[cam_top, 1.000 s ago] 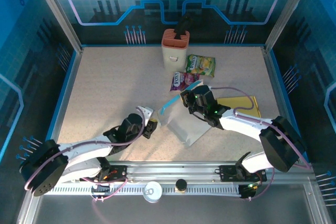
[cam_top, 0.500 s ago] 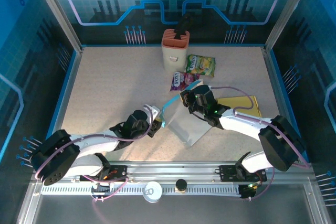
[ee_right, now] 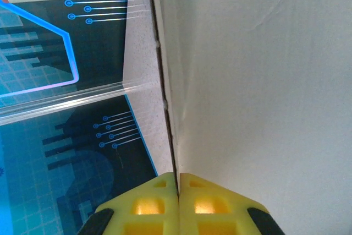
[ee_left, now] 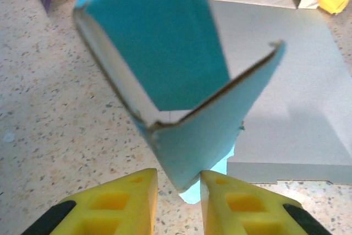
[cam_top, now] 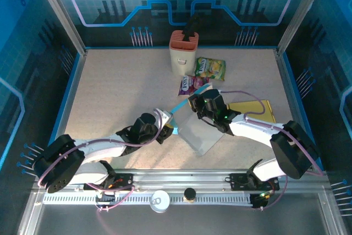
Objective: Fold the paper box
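From above, the paper box (cam_top: 197, 131) lies in the middle of the table (cam_top: 110, 92) between the left gripper (cam_top: 168, 127) and the right gripper (cam_top: 193, 103); in the left wrist view its blue corner sits between jaws standing apart, and in the right wrist view the jaws are clamped on its white panel.

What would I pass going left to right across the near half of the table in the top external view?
left gripper → paper box → yellow envelope
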You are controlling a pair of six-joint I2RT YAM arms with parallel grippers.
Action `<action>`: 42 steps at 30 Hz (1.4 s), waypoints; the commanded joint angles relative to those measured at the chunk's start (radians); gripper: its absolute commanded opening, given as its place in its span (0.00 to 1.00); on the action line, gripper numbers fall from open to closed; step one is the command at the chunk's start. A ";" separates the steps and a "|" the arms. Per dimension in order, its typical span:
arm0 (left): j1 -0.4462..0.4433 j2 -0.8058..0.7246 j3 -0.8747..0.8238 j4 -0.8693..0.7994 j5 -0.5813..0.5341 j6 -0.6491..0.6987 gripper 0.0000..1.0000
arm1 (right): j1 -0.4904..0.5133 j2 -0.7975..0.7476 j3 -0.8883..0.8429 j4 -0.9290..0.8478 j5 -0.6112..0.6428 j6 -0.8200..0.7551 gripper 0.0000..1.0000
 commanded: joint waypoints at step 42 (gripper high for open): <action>0.006 0.071 0.028 0.159 -0.156 -0.145 0.38 | 0.073 0.025 -0.142 0.286 0.074 -0.036 0.00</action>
